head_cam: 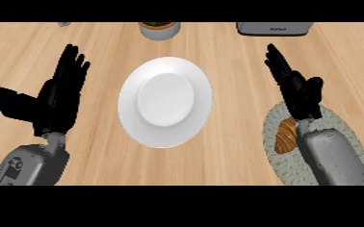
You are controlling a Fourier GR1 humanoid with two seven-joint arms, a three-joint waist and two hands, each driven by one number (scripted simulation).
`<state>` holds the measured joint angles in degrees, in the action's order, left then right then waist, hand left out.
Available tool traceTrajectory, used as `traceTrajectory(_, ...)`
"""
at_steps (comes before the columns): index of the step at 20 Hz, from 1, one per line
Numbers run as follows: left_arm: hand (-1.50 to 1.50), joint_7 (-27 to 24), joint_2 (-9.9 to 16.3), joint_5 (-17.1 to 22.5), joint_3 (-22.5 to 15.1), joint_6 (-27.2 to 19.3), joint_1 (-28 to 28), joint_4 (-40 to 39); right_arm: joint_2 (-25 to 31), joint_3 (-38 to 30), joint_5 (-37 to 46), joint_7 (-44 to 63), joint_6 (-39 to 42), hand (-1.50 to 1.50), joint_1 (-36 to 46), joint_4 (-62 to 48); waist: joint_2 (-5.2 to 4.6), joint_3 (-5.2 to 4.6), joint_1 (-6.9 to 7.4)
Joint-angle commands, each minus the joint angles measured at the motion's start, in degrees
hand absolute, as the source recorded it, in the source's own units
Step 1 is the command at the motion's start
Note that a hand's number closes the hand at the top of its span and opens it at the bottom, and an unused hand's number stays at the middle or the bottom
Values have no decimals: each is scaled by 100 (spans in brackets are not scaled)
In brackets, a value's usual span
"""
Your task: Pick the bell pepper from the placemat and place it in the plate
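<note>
A white round plate (pixel 165 101) lies in the middle of the wooden counter. At the lower right is a pale speckled placemat (pixel 276 161), with a brown-orange ribbed item (pixel 286 135) on its left part; it looks more like a pastry than a bell pepper. My right hand (pixel 300 89) is open with its fingers straight, over the mat's far edge and just beyond the item, not touching it. My right forearm (pixel 331 156) hides much of the mat. My left hand (pixel 60 96) rests open to the left of the plate, fingers up.
At the counter's far edge, a grey pot (pixel 159 30) with something dark inside stands behind the plate. A silver toaster (pixel 274 28) is at the far right, and a small grey object (pixel 64 24) at the far left.
</note>
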<state>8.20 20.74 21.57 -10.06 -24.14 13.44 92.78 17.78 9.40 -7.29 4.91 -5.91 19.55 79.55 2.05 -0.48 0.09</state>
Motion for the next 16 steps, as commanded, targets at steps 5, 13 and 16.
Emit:
traceTrajectory(5, 0, -454, 1232, -982, 9, 294, -1077, -326, -493, -2241, -1225, -676, -1529, -150, -252, 877, -43, 91, -333)
traceTrajectory(13, 0, -1143, 1338, -1405, -255, 397, -1805, -606, -1247, -3119, 99, -2045, -4231, -150, -1470, 1631, -123, 40, -306)
traceTrajectory(16, 0, -1330, 1360, -1367, -162, 451, -1967, -466, -1737, -2623, -109, -2478, -4630, -150, -2346, 2684, -130, 47, -186)
